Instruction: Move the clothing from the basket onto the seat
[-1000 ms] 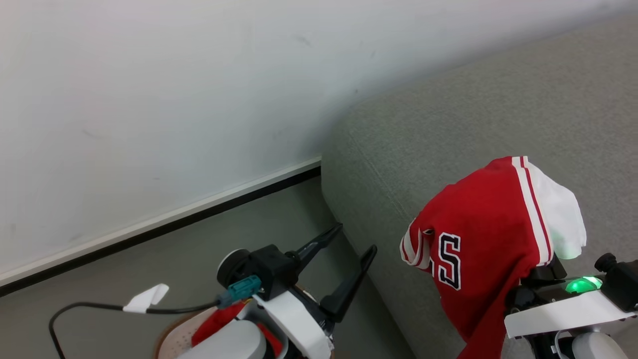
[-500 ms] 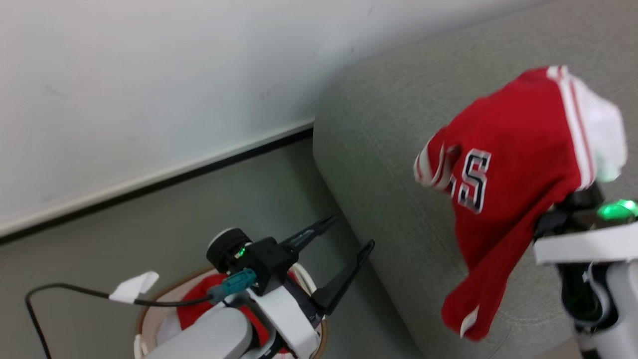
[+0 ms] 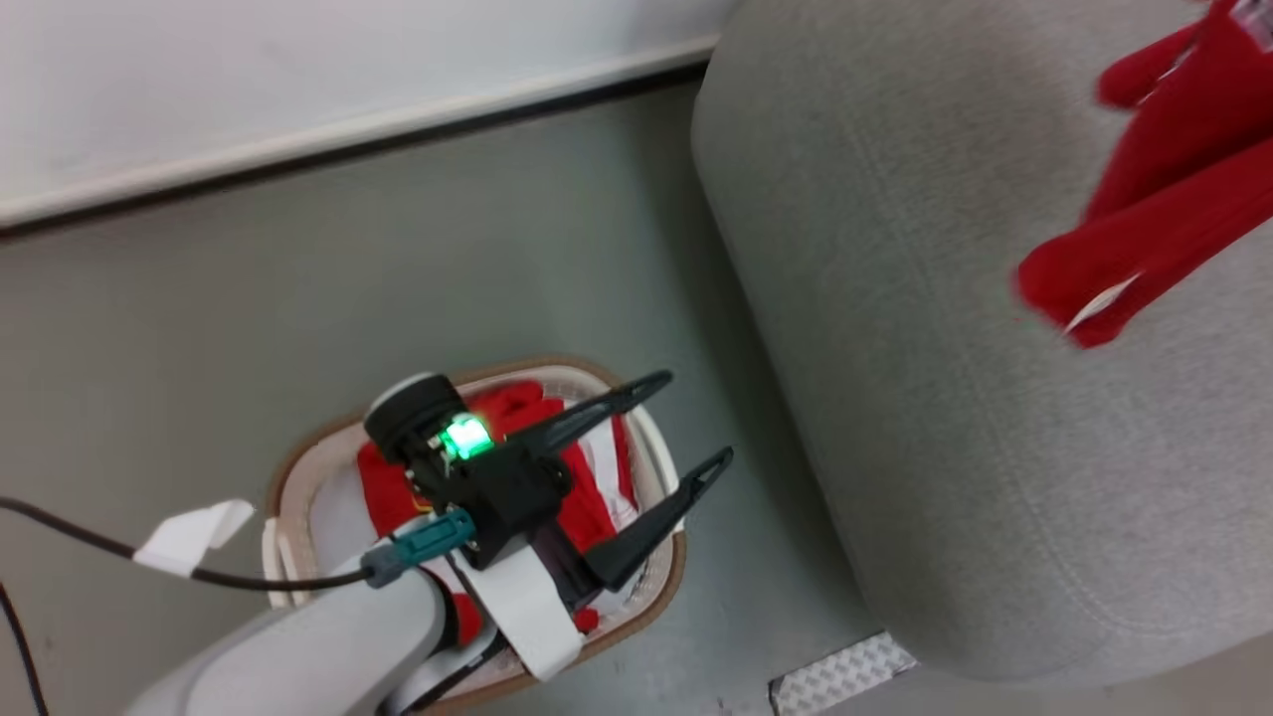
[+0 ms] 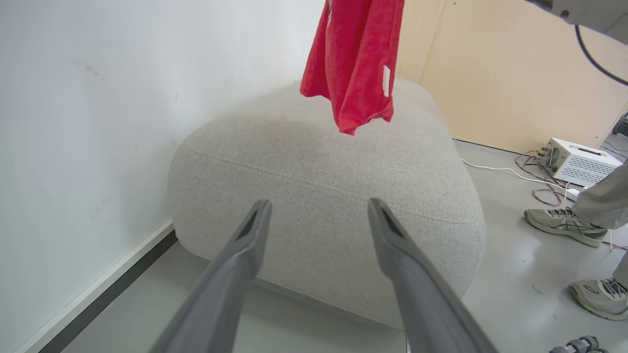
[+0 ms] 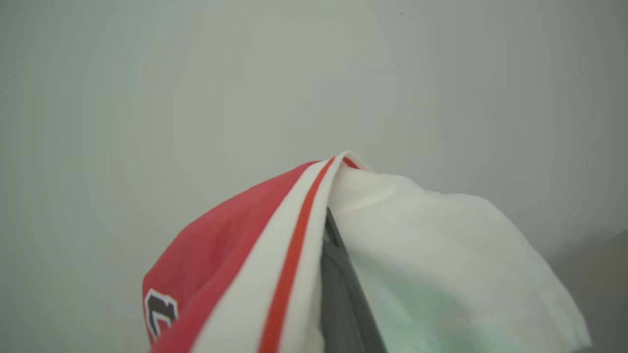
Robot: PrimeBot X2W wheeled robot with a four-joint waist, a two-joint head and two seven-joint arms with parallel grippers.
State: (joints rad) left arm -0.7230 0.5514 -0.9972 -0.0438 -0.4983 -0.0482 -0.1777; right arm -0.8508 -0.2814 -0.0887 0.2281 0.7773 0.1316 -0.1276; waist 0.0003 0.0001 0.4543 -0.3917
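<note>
The grey seat (image 3: 995,398) spreads broad on my right, its rounded top bare beneath the jersey. The white basket (image 3: 288,472) sits on the floor near the seat's corner, with more red and white clothing (image 3: 383,492) heaped inside. My right gripper (image 5: 329,230) is clamped on 1 red jersey (image 3: 1164,229), which hangs over the cushion, hem apparently clear of it. To do this well I'd carry it in over the middle, lower until the fabric pools, then let go, so nothing slides off the rounded edge. My left gripper (image 3: 698,415) hovers above the basket, its 2 fingers spread wide, holding nothing.
</note>
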